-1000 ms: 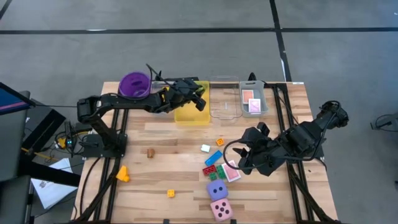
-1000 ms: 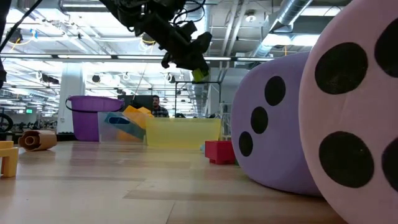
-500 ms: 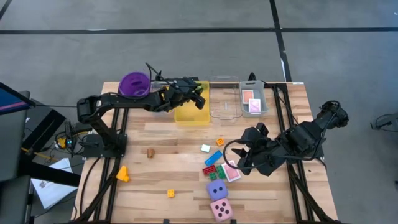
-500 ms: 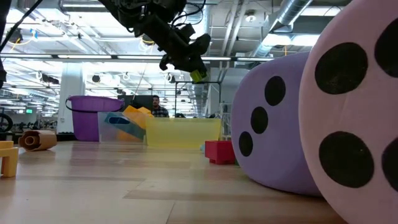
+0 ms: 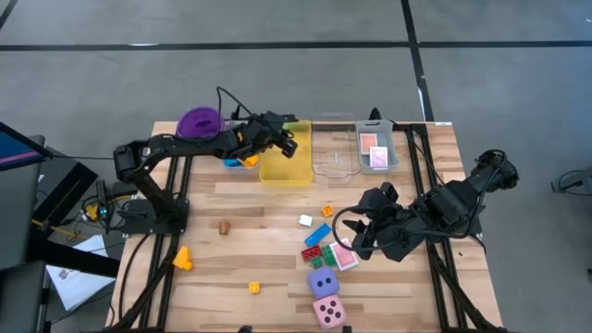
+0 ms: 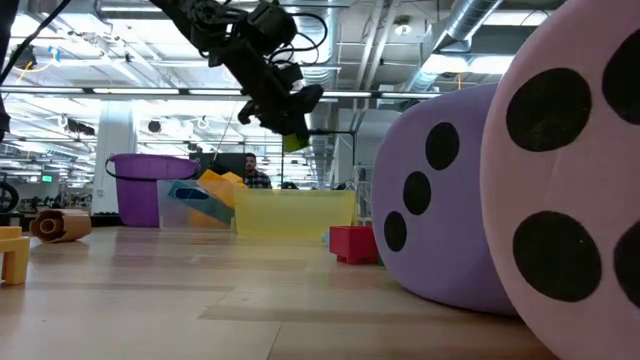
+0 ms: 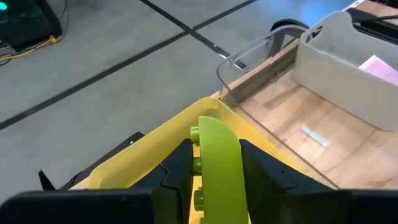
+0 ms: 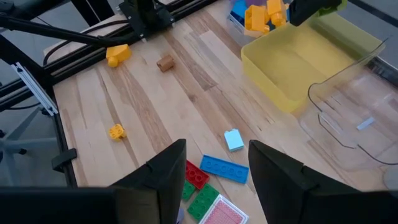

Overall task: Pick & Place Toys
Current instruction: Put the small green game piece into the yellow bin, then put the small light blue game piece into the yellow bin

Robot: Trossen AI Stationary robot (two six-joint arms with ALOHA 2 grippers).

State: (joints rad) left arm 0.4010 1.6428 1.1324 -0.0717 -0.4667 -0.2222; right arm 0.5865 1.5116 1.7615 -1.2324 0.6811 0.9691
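My left gripper (image 5: 283, 137) is shut on a green brick (image 7: 219, 163) above the far part of the yellow tray (image 5: 285, 165); in the low view the brick (image 6: 293, 143) hangs high over the tray (image 6: 295, 212). My right gripper (image 5: 348, 233) is open and empty above a cluster of red, green and blue bricks (image 5: 319, 248) and a pink-backed card (image 5: 345, 257). The purple die (image 5: 322, 282) and the pink die (image 5: 329, 312) rest on the table near the front edge. My left gripper pinches the green brick by its two broad faces (image 7: 211, 180) between its two fingers (image 7: 180, 171). The brick stands on edge in the gap, its studs (image 7: 196, 132) facing one finger. The fingers slant down from the table's left. The brick is lifted clear above the yellow tray.
A purple cup (image 5: 199, 122) and a tray of blue and orange bricks (image 5: 240, 160) stand left of the yellow tray. A clear tray (image 5: 335, 153) and a grey tray with pink cards (image 5: 376, 153) stand to its right. Loose yellow bricks (image 5: 182, 258) and a brown piece (image 5: 224, 225) lie at the front left.
My left gripper has moved toward the table's left and down with the green brick, staying shut on it above the yellow tray.
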